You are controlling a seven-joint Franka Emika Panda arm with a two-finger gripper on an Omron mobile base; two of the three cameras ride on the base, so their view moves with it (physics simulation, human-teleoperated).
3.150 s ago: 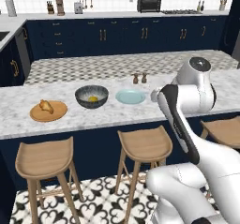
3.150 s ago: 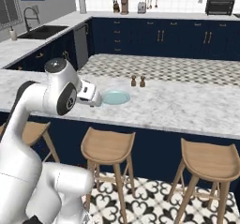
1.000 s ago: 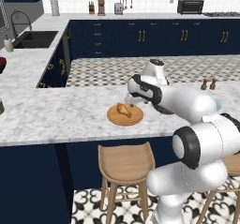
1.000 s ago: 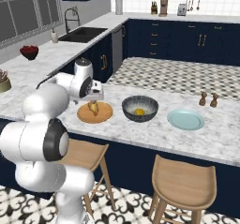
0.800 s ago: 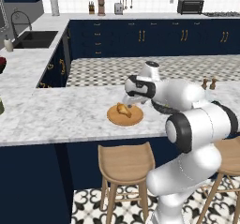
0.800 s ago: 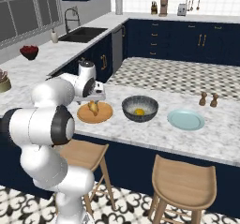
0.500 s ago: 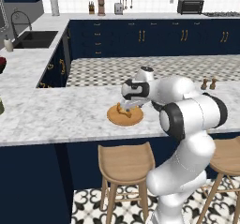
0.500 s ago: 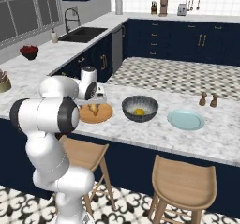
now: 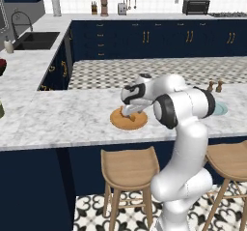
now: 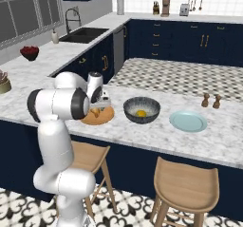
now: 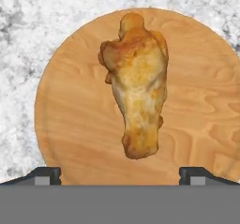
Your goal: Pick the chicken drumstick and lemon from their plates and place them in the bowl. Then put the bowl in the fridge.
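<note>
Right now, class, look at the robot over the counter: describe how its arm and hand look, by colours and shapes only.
The arm is glossy white, built of rounded, bulky segments with dark grey rings at the joints. Its hand is a white and dark head ending in two small dark finger tips, squared off, with paler grey pads.

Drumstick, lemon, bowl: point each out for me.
chicken drumstick (image 11: pixel 137 80): hand view, on the meaty middle.
lemon (image 10: pixel 141 113): right base view, on its yellow top, inside the bowl.
bowl (image 10: pixel 128 111): right base view, on the left part of its rim.
</note>
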